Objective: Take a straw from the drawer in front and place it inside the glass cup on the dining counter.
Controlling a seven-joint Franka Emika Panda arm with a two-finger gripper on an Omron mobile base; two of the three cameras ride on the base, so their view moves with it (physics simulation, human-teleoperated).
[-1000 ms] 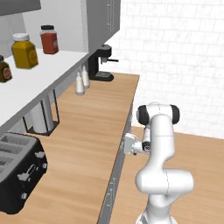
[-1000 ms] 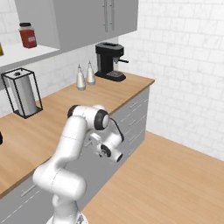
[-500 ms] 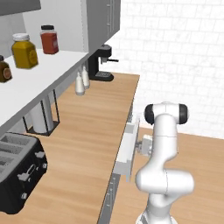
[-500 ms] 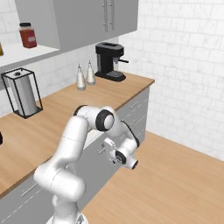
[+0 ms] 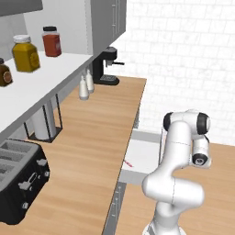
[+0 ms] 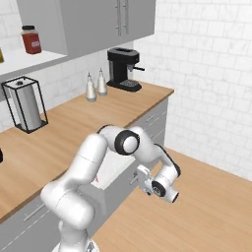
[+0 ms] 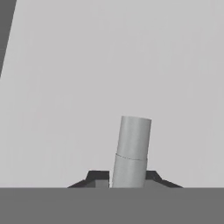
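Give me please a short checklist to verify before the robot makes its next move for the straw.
1. Drawer pulled out: ok.
2. Straw visible inside the drawer: ok, near its left edge.
3. Gripper closed on the handle: ok, it must release first.
4. Straw free of the fingers: ok, not yet held.
5. Drawer open far enough for reaching in: ok.
6. Glass cup position: cannot tell.

We're seeing the drawer (image 5: pixel 142 156) standing open, the straw (image 5: pixel 128 163) lying inside near its left edge.

coffee machine (image 5: pixel 107 64), toaster (image 5: pixel 18 181), jars (image 5: pixel 25 53)
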